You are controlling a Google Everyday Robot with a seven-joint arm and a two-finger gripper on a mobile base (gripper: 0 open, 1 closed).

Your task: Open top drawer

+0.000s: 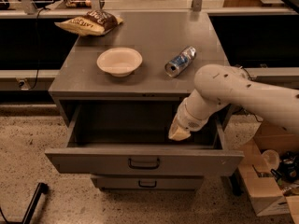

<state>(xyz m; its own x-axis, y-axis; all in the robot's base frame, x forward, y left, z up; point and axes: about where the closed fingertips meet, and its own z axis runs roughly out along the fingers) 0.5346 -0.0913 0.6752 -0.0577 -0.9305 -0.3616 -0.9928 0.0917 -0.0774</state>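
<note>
top drawer (84, 158): pulled well out from the grey bench (154, 31), with its front panel standing clear of the carcass. dark pull handle (144, 163) at mid-front. interior deep and grey, in shadow toward the back.

end effector (180, 131): at the right side of the drawer opening, just inside the right wall, with its pale tan tip low over the interior behind the front panel. it is apart from the handle. whether it is released or clenched cannot be told, and contact with the drawer cannot be confirmed. the white arm (233, 90) reaches in from the right, its bend over the bench's right front corner.

bench top: a pale bowl (119, 61), upright, left of centre. a can (180, 61) lies on its side to the right of the bowl, apart from it. a chip bag (88, 23) lies at the back left corner.

below: a second drawer (112, 182) with a smaller handle, its front showing under the top drawer.

floor (28, 143): speckled. an open cardboard box (261, 190) sits near the bench on the right.
</note>
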